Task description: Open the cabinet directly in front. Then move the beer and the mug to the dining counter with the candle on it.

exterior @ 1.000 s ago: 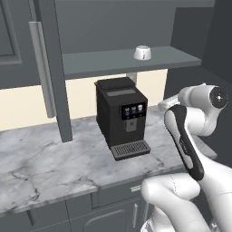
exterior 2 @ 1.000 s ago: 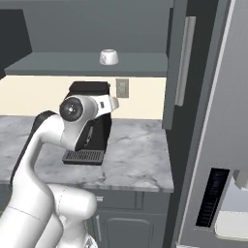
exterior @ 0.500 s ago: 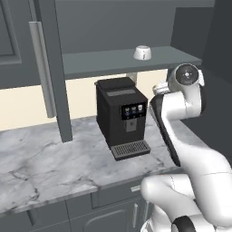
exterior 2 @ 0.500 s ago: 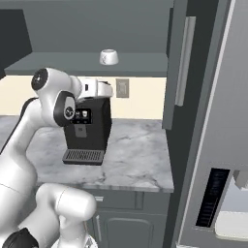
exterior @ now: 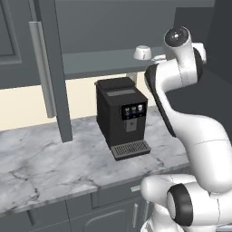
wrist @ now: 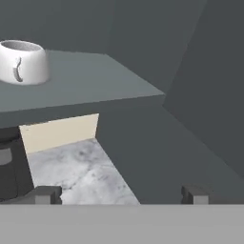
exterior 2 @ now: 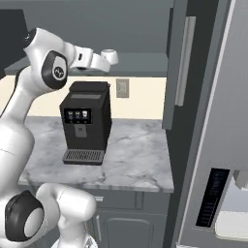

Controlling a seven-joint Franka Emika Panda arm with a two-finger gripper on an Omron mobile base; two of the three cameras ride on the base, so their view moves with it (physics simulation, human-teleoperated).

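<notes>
On the far left of the scene, the cabinet (exterior: 45, 68) stands open: its left door is swung out toward the robot, edge-on, with the long silver bar handle (exterior: 41, 70) running vertically, and the grey shelf (exterior: 99, 61) inside is bare along that stretch. Below it, on the marble worktop (exterior: 41, 158), sits the black coffee machine (exterior: 121, 115).

Further right along the same shelf stands the mug (exterior: 142, 52), white and upright. In the hand view the mug (wrist: 23, 62) sits at the upper left with its handle turned toward the camera, while the gripper (wrist: 121, 194) looks past it toward the shelf's right end and the dark side wall. So the mug lies to the left of and slightly above the line between the fingertips (wrist: 46, 194), which stand wide apart with nothing between them. From the right base view the gripper (exterior 2: 99, 60) is raised level with the shelf front, just beside the mug (exterior 2: 109, 54) but, as far as I can tell, not yet around it.

My reading is that the coming move turns on swinging the hand leftward until the mug's upright body falls between the jaws. I cannot make out the beer on the visible part of the shelf. On the far right, the cabinet's other door (exterior 2: 181, 63) hangs open.
</notes>
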